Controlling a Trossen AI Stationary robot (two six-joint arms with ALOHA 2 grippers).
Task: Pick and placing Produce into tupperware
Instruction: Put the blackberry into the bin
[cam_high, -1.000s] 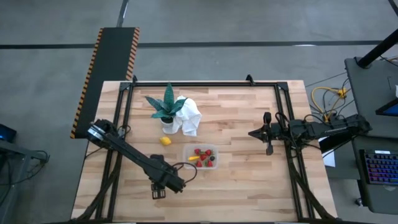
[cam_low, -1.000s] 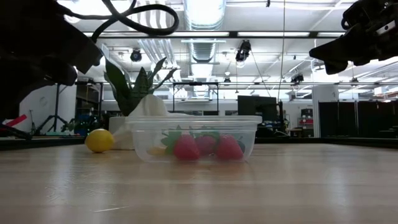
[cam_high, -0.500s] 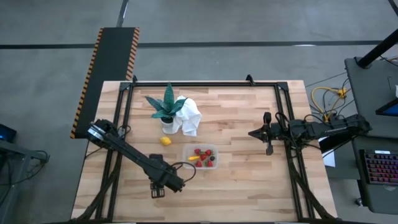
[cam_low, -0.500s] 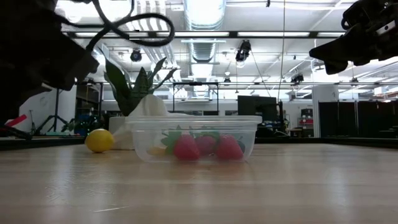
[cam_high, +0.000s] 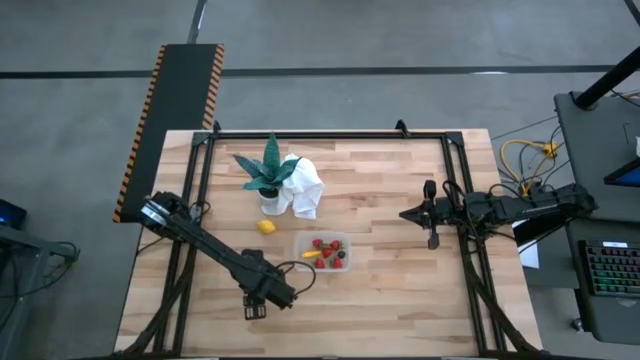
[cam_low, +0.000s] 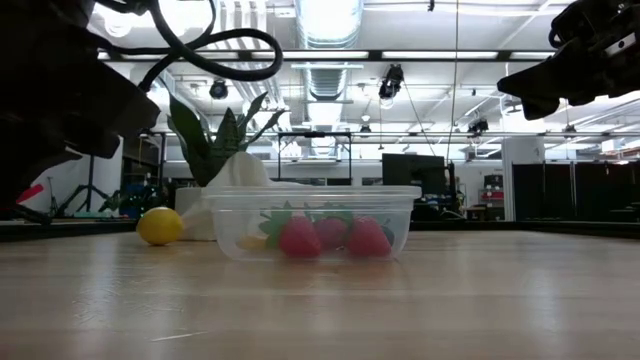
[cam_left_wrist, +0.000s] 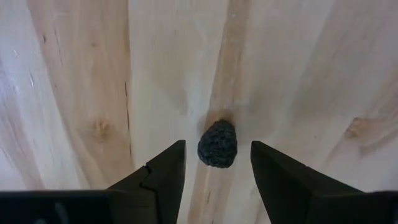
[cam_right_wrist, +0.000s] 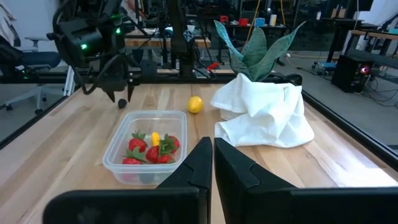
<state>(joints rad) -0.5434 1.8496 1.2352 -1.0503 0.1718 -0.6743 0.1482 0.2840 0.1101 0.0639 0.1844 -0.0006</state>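
Left and right wrist views show a dark berry (cam_left_wrist: 217, 144) on the desk (cam_left_wrist: 298, 68) between left gripper (cam_left_wrist: 217, 167) open fingers; right gripper (cam_right_wrist: 213, 163) fingers closed, empty.

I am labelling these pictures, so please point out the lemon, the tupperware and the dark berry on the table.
lemon (cam_low: 160, 226): low view, middle of its yellow side.
tupperware (cam_right_wrist: 122, 138): right wrist view, its clear rim.
dark berry (cam_left_wrist: 217, 144): left wrist view, middle of its bumpy top, between the left hand's fingers.

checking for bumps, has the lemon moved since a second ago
No. The lemon sits in the same spot left of the tupperware in the low view.
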